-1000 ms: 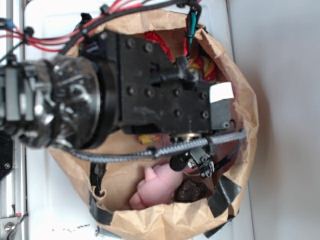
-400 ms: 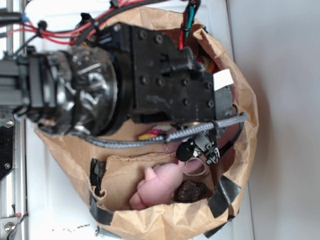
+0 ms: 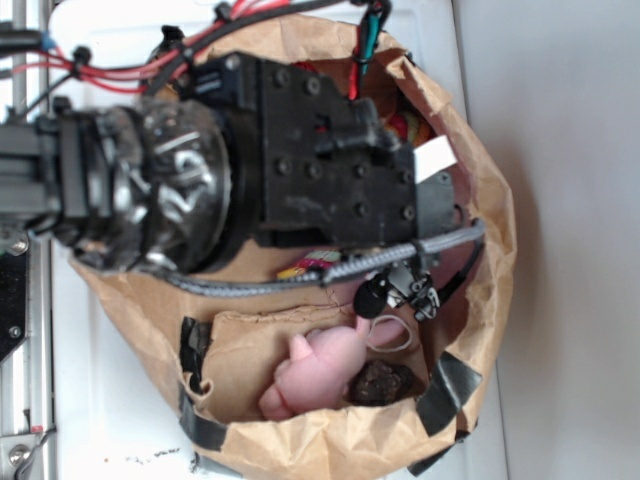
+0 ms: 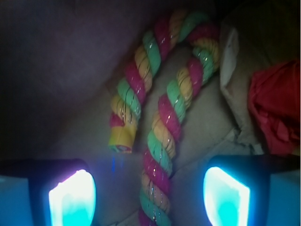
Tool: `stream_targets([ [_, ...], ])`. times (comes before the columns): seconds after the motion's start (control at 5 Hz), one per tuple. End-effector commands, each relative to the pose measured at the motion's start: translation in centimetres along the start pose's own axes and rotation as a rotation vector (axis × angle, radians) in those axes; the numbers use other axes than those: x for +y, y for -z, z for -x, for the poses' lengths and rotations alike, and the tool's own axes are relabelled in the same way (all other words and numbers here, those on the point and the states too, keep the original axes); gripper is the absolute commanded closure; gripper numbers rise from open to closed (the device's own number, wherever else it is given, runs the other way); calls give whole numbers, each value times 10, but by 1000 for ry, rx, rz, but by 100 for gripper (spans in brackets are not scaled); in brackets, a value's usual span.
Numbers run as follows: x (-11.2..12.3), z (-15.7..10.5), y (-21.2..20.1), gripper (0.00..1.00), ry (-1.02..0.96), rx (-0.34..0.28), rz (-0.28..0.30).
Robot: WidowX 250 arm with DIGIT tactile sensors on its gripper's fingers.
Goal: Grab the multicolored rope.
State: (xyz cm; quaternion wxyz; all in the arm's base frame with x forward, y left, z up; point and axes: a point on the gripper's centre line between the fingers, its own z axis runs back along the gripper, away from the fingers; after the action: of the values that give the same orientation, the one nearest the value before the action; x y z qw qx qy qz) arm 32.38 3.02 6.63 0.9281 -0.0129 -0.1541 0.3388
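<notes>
Hand (image 4: 149, 195) hangs open over the multicolored rope (image 4: 162, 127), fingers either side of the longer strand, whose long axis runs straight ahead between them.

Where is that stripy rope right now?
In the wrist view the multicolored rope lies folded between the open gripper fingers, left of the red paper ball.

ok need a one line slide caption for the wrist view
Open gripper straddling one strand of the folded multicolored rope, with red paper off to the right.
</notes>
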Motion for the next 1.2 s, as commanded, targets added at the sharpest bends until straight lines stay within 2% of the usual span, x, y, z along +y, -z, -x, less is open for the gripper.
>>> stream_targets([
  [0.0, -1, -6, 3, 0, -6, -35, -10],
  [0.6, -6, 12, 23, 0, 52, -55, -54],
  [0.8, -7, 12, 24, 100, 45, -71, -50],
  [1.0, -7, 9, 24, 100, 42, -79, -45],
])
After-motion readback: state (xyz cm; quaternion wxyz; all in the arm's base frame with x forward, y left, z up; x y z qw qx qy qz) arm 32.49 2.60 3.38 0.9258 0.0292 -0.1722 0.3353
